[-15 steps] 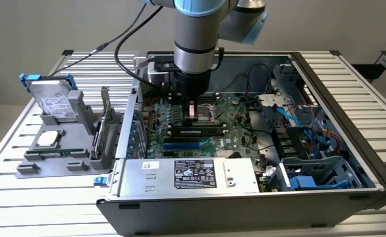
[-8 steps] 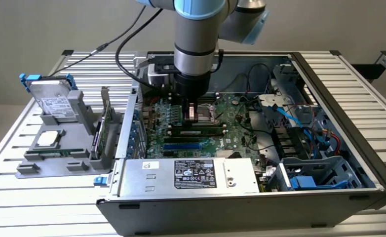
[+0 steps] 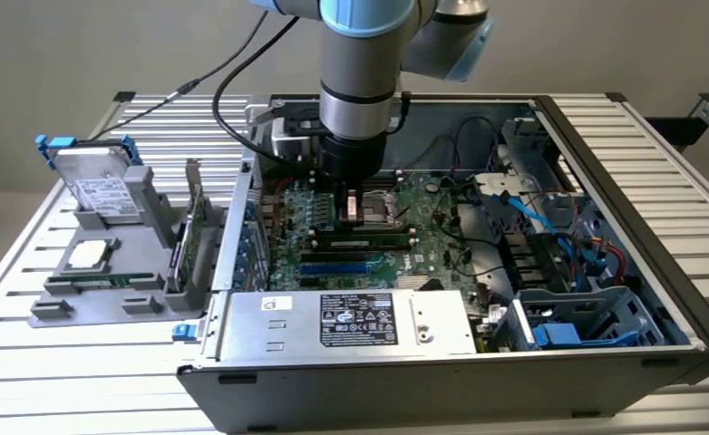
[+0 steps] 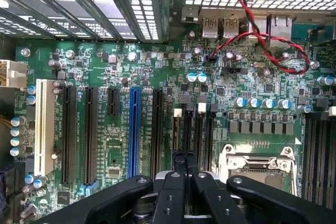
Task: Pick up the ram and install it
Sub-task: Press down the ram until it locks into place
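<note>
My gripper (image 3: 352, 210) hangs straight down inside the open computer case (image 3: 645, 181), low over the green motherboard (image 3: 433, 227). In the wrist view its two black fingertips (image 4: 180, 157) meet, shut with nothing between them, above the narrow black memory slots (image 4: 195, 129) beside the processor socket (image 4: 257, 166). In the exterior view a long narrow stick with dark chips, the ram (image 3: 361, 241), lies along those slots just in front of the gripper. I cannot tell how deep it sits in its slot.
A grey parts holder (image 3: 101, 299) on the exterior view's left carries a hard drive (image 3: 98, 190), a square silver chip (image 3: 89, 256) and an upright expansion card (image 3: 191, 227). The power supply (image 3: 367, 322), a drive cage (image 3: 572, 317) and loose cables (image 4: 252, 24) crowd the case.
</note>
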